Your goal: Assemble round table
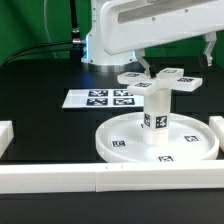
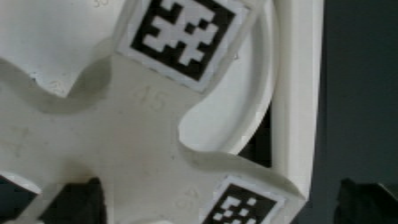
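The black surface (image 1: 40, 75) stretches out beneath me, fenced by long white border rails (image 1: 60, 182) that run well below my claw along the near edge. On that surface, under my claw, sits the large round rimmed disc (image 1: 120, 143) of the round table, its tags facing up. From the middle of the disc the short thick cylinder leg (image 1: 157, 118) stands upright, a tag on its side, directly below my claw. On top of the leg rests the cross-shaped foot piece (image 1: 160, 79), lying flat with tags on its arms; it is just beneath my fingers. In my wrist view the foot piece (image 2: 143, 120) fills about half the picture, two of its tags in sight. My claw (image 1: 149, 66) hangs right over the foot piece with its fingers spread wide apart, clamped on nothing; whether the fingertips touch the piece I cannot tell. Off to the exterior view's left of my claw, flat on the surface, lies the marker board (image 1: 100, 98).
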